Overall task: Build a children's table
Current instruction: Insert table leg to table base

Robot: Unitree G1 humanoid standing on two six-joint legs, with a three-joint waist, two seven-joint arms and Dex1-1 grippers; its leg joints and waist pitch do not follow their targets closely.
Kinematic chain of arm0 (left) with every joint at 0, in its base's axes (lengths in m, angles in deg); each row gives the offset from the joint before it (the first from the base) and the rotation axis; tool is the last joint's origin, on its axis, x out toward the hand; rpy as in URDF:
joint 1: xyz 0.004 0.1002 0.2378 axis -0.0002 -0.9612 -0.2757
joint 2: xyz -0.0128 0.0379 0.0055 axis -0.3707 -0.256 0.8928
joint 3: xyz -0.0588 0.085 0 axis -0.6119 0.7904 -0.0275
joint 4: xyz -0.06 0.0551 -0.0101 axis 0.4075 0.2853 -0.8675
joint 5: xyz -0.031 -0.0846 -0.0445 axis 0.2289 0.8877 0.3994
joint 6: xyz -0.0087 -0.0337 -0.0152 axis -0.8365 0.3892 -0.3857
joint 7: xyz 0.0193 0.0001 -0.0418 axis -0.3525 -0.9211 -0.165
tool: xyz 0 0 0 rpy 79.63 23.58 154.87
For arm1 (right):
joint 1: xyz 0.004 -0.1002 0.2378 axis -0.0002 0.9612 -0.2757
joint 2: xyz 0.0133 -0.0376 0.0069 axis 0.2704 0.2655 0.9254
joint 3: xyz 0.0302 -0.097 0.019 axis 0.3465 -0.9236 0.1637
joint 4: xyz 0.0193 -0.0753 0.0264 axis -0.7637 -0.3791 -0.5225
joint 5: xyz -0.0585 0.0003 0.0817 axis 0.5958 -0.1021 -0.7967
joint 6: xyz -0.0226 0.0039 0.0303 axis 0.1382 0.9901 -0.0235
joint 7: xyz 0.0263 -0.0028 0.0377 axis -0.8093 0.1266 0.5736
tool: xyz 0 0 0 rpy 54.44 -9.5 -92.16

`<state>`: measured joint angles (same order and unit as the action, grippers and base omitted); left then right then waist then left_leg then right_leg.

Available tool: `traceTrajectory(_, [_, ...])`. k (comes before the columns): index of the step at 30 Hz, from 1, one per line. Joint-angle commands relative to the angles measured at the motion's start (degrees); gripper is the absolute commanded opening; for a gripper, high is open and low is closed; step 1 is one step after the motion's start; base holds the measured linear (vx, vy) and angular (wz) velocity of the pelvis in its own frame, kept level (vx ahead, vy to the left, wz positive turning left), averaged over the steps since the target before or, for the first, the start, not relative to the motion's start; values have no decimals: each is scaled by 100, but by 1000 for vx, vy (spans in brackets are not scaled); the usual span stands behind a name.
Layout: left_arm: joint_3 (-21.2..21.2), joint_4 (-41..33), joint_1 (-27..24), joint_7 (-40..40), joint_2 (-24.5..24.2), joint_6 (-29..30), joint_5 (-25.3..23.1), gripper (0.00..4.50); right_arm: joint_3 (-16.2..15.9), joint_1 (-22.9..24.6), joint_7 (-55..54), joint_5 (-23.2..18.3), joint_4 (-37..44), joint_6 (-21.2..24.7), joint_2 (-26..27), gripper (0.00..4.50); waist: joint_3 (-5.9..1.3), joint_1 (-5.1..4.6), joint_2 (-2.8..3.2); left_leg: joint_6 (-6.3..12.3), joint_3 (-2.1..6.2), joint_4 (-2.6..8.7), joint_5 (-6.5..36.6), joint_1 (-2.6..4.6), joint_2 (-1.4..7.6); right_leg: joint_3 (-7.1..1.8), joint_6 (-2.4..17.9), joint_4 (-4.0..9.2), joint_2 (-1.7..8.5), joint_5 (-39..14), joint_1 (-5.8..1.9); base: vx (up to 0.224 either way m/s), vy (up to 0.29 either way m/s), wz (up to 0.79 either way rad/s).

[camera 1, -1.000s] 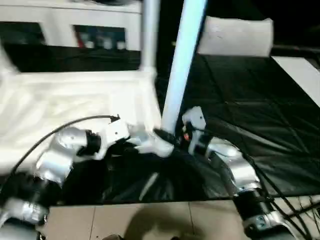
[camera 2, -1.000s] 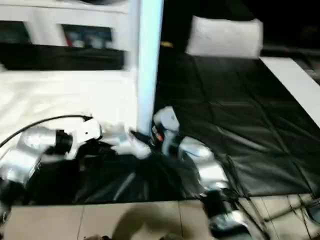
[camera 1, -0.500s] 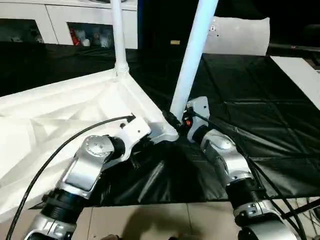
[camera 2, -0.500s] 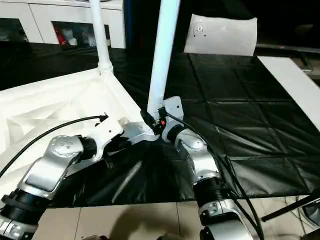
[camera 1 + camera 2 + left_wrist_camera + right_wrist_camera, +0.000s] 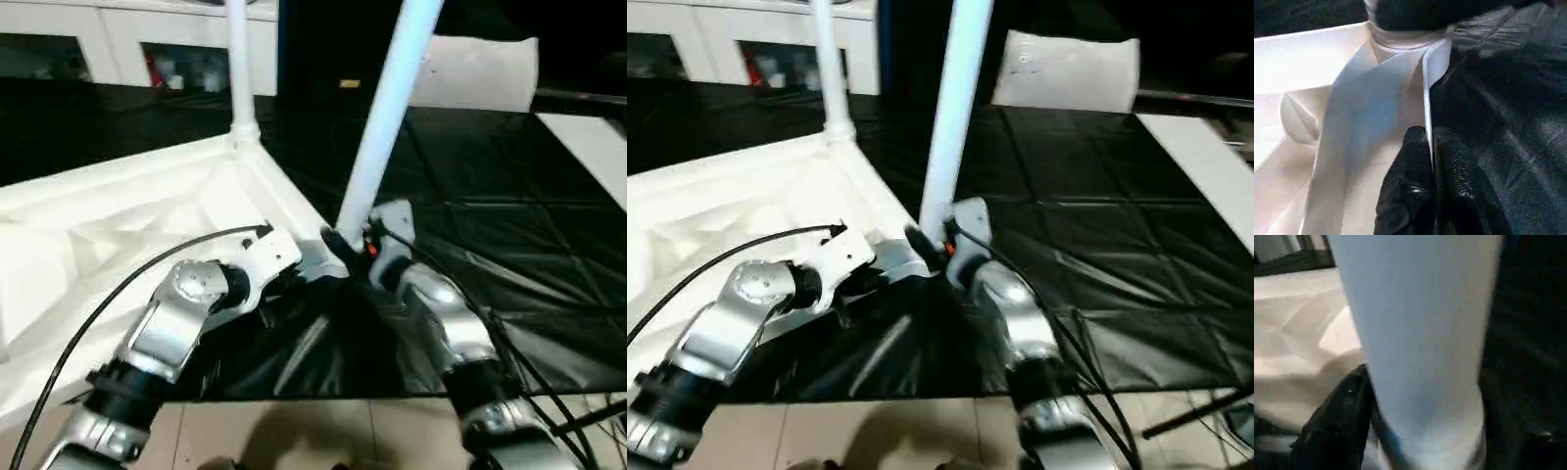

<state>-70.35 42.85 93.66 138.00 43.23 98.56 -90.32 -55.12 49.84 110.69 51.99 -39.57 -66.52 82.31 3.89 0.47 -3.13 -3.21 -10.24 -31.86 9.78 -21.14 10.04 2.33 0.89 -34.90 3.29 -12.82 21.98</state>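
The white tabletop [image 5: 147, 215] lies upside down on the black cloth, ribbed side up. One white tube leg [image 5: 238, 69] stands upright in the far corner socket. A second leg [image 5: 387, 108] leans to the right, its foot at the near corner socket [image 5: 328, 264]. My right gripper [image 5: 345, 243] sits around the foot of this leaning leg [image 5: 1420, 333]. My left gripper [image 5: 1431, 147] is shut on the thin rim of the tabletop [image 5: 1376, 122], a little short of that corner.
A white cabinet with glass doors [image 5: 147, 49] runs along the back left. A white bag-like bundle [image 5: 475, 73] lies at the back right, and a flat white board [image 5: 593, 137] at the right edge. Tiled floor [image 5: 294, 431] borders the black cloth [image 5: 509, 225] in front.
The head camera has held steady, but the tabletop and legs have shifted. Both grippers stay at the near corner and the leaning leg tilts further to the right.
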Motion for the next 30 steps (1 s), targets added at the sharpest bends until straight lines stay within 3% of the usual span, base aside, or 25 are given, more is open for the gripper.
traceTrajectory(1, [-22, 549, 215, 157, -143, -485, -38, 0, -331, 330, 503, 33, 174, 170, -196, 351, -221, 6, 76, 38, 125, 407, 1717, 66, 345, -322, 915, 541, 449, -1423, -100, 0, 0, 0])
traceTrajectory(4, [40, 843, 335, 566, -262, -1038, 60, 0, -377, 572, 784, 63, 434, 69, -503, 375, -213, 32, 102, 95, 134, 396, 1663, 40, 331, -319, 845, 568, 471, -1516, -131, 0, 0, 0])
traceTrajectory(7, [95, 1038, 433, 834, -335, -1295, 102, 0, -314, 716, 999, -36, 671, 81, -698, 408, -234, 20, 95, 136, 129, 387, 1517, 40, 347, -319, 942, 525, 472, -1268, -145, 0, 0, 0])
traceTrajectory(8, [171, 1224, 526, 1156, -415, -1619, 144, 0, -266, 833, 1256, -136, 920, 107, -916, 414, -245, 20, 98, 171, 120, 372, 1340, 37, 350, -316, 1043, 490, 464, -930, -159, 0, 0, 0])
traceTrajectory(9, [202, 1332, 591, 1357, -447, -1764, 187, 0, -222, 890, 1444, -231, 1084, 141, -1060, 414, -272, 51, 170, 238, 114, 341, 1159, 57, 343, -315, 1127, 453, 458, -534, -177, 0, 0, 0])
traceTrajectory(10, [203, 1335, 592, 1361, -448, -1767, 188, 0, -221, 891, 1448, -234, 1087, 141, -1064, 424, -258, 40, 139, 300, 99, 339, 1087, 55, 341, -309, 1168, 461, 438, -334, -174, 0, 0, 0])
traceTrajectory(11, [272, 1507, 701, 1659, -499, -1930, 268, 0, -178, 961, 1760, -374, 1359, 241, -1294, 446, -284, 54, 106, 412, 92, 298, 805, 32, 327, -299, 1299, 382, 438, 183, -221, 0, 0, 0])
traceTrajectory(12, [301, 1605, 753, 1780, -515, -2017, 293, 0, -178, 987, 1876, -426, 1472, 292, -1389, 446, -307, 78, 130, 546, 82, 264, 516, 32, 318, -294, 1402, 330, 437, 675, -246, 0, 0, 0])
traceTrajectory(15, [528, 1846, 905, 2486, -664, -2416, 329, 0, -408, 1014, 2458, -338, 1751, 284, -1908, 446, -314, 146, 146, 830, 72, 202, 123, 12, 319, -276, 1533, 247, 437, 1453, -252, 0, 0, 0])
traceTrajectory(20, [672, 2061, 1060, 3120, -731, -2714, 369, 0, -534, 842, 2763, -173, 1760, 194, -2184, 446, -285, 200, 163, 661, 69, 230, 573, 54, 364, -265, 1658, 291, 478, 684, -237, 0, 0, 0])
traceTrajectory(24, [736, 2309, 1213, 3433, -720, -2988, 398, 0, -724, 645, 2973, -153, 1756, 242, -2250, 446, -263, 234, 159, 453, 63, 252, 850, 74, 374, -260, 1608, 320, 482, 163, -220, 0, 0, 0])
traceTrajectory(30, [789, 2413, 1318, 3785, -699, -3193, 420, 0, -1001, 448, 3431, -262, 1679, 387, -2145, 429, -282, 282, 118, 531, 62, 228, 596, 54, 377, -260, 1588, 274, 498, 383, -234, 0, 0, 0])
